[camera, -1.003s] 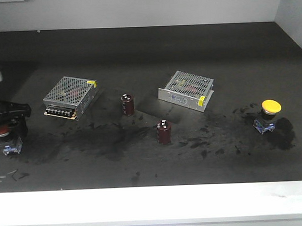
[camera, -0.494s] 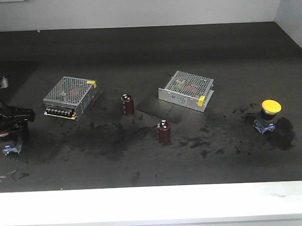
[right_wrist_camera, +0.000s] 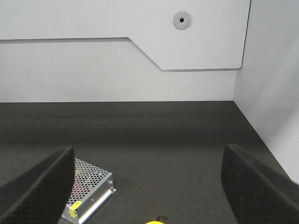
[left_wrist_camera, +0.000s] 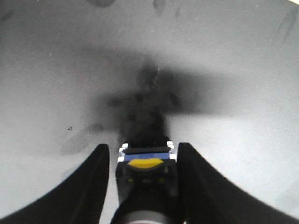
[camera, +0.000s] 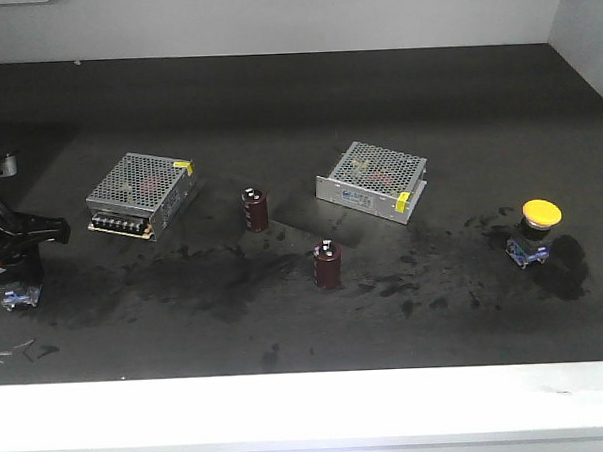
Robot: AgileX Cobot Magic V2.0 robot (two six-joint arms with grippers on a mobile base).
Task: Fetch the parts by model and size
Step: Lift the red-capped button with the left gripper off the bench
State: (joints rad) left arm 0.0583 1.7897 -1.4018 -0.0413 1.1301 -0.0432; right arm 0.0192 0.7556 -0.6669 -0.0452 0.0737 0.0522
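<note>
Reaching around the red push-button switch (left_wrist_camera: 145,163), the left gripper (left_wrist_camera: 142,147) had its fingers close on both sides of it, at the far left of the black table (camera: 296,96). Whether they squeezed it could not be told. The switch seemed to sit on the table, so no part looked fetched yet. The right gripper (right_wrist_camera: 149,154) was spread wide, holding nothing, with the yellow push-button switch (camera: 538,231) well below and ahead of it. Two capacitors (camera: 256,208) and two power-supply boxes (camera: 140,193) sat between, not in the way.
</note>
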